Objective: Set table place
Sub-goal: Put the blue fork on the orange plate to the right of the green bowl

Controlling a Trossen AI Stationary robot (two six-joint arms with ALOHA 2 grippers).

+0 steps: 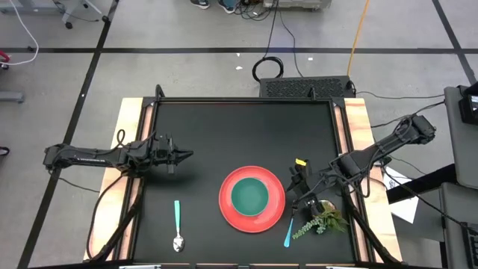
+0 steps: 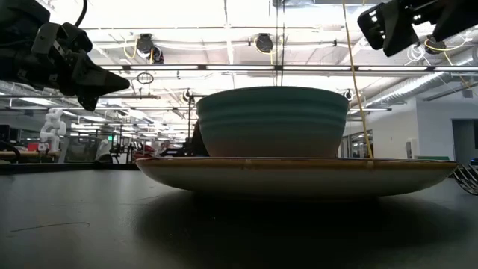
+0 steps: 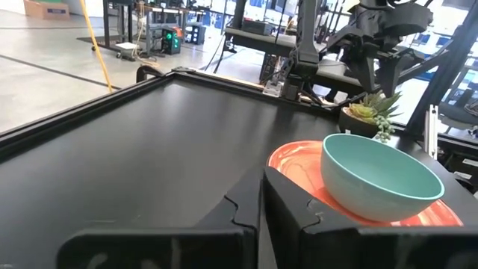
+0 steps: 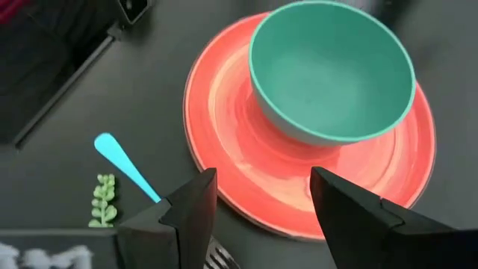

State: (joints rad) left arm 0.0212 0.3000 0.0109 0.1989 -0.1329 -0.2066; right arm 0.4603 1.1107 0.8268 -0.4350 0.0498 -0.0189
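The red plate (image 1: 252, 199) lies near the front middle of the table (image 1: 224, 127) with the green bowl (image 1: 249, 196) sitting in it; the spoon (image 1: 178, 224) lies to its left and the fork (image 1: 288, 232) just right, beside a plant sprig (image 1: 321, 222). The left gripper (image 1: 183, 156) hangs closed and empty, well apart from the plate; the right gripper (image 4: 261, 202) hovers wide open over the plate's edge and fork, holding nothing. The fork looks light, stiff and slippery, likely best pinched across its slim handle; plate and bowl look breakable.

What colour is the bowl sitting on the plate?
Teal green; the bowl on the red plate shows best in the right wrist view.
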